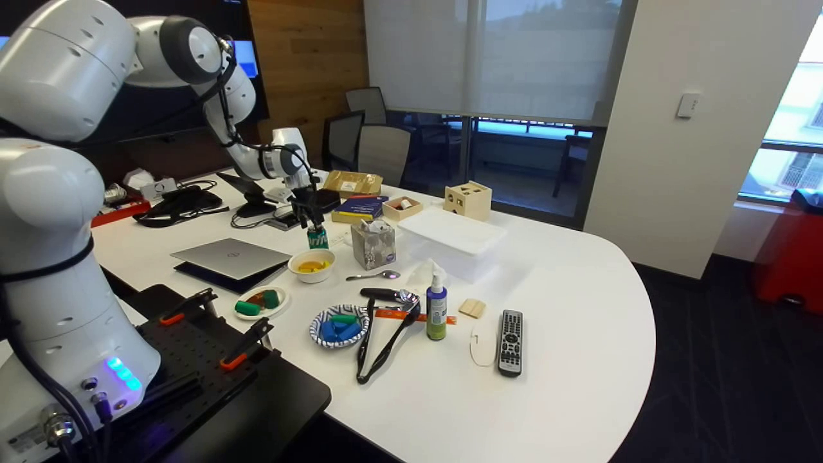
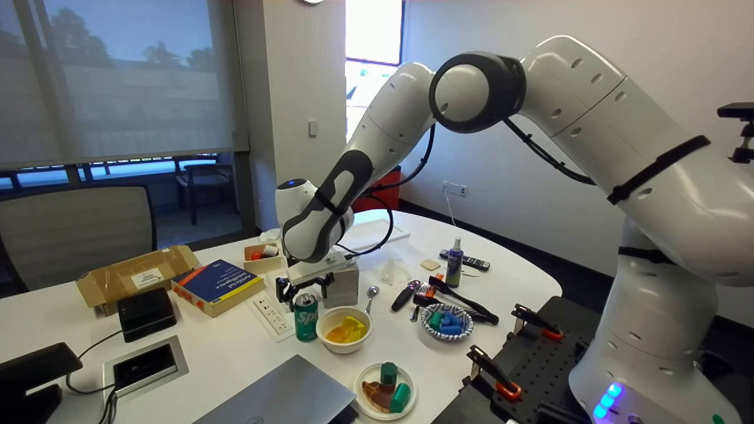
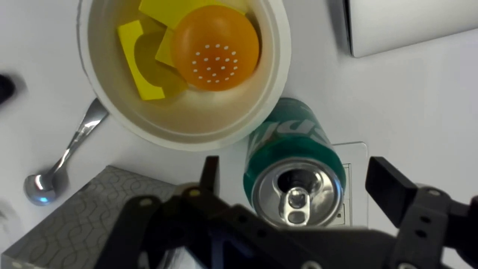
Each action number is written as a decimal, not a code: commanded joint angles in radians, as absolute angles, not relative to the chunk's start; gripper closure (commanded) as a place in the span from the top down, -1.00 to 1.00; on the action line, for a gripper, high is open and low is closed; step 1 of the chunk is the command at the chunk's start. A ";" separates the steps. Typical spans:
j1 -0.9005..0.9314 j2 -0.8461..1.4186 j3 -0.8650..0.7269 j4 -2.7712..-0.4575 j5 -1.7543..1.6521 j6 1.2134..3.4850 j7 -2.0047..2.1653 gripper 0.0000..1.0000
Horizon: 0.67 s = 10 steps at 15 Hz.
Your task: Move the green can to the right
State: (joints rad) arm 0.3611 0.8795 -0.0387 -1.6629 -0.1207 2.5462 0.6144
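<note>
My gripper (image 3: 300, 175) is spread wide with nothing in its grasp, its fingers (image 3: 390, 185) to either side of the can (image 3: 295, 145). The move turns on that: seen from the wrist, the can lies between them with a gap on each side, upright on the table (image 1: 566, 386), its long axis running up towards me. In an exterior view the fingers seem about level with its top (image 2: 306, 299); just how far down they reach I can't tell. I judge this the end of the approach, so a little lower, then close.

The can is green, with large white letters on its side, a silver top, a pull tab and an open mouth. I can't see what is inside, so I'd keep it level.

Just beside it is the bowl (image 3: 186, 121), holding yellow blocks (image 3: 164, 11) and an orange piece (image 3: 216, 48); its rim hides the can's foot in the wrist view, and whether they touch I can't tell. If my own right is meant, I judge the bowl and tissue box (image 3: 93, 220) to be in the way; I'd lift before going sideways. Near too are an outlet strip (image 2: 272, 317) and a spoon (image 3: 75, 141).
</note>
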 commanded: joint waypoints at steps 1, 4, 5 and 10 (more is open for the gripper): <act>0.359 0.912 -0.040 -1.617 -0.080 2.535 0.599 1.00; 0.360 0.931 -0.041 -1.592 -0.069 2.529 0.596 1.00; 0.360 0.937 -0.043 -1.586 -0.067 2.527 0.598 1.00; 0.366 0.953 -0.052 -1.569 -0.068 2.519 0.603 0.43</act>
